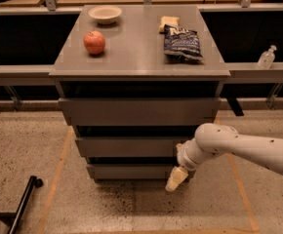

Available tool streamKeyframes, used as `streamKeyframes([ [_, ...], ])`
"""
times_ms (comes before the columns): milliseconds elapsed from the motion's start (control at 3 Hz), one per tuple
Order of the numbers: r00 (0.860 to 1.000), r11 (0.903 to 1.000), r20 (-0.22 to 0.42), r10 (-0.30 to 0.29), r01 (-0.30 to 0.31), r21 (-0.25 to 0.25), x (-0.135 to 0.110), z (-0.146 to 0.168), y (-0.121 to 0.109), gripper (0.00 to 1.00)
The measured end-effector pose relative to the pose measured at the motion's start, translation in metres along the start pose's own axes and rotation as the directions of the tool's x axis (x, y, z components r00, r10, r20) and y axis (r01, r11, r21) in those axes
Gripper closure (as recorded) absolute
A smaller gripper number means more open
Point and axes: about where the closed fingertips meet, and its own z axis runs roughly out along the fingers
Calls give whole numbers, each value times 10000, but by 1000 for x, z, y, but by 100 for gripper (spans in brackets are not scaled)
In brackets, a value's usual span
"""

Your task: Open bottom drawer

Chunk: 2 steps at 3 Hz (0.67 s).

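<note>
I am watching the gripper [175, 178] hanging low at the right end of the bottom drawer [131, 171], the narrowest of the three grey fronts, sitting just above the floor and looking fully open. The arm [239, 147] is reaching in from the right, with its wrist bending downward so the pale tip is pointing at the floor beside the drawer's right corner. I am guessing that pose is meant to get hold of an edge, since the panel has no handle to catch. I cannot tell whether the gripper is touching the front or only sitting just beside it. The middle drawer [127, 146] and the top drawer [139, 111] are each standing a little wider than the one below, so I am judging the overhang leaves little room for working from above. On the cabinet top [136, 57] an apple [94, 42], a bowl [105, 14] and a chip bag [182, 42] are resting well clear of the arm. I am treating the pull as not yet begun.
</note>
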Motion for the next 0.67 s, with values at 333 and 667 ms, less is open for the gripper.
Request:
streamKeyframes([
  [333,9999,9994,-99,42,-45,-336,12,31,-4,0],
  [667,9999,9992,-101,73,-77,-397,14,35,-3,0],
])
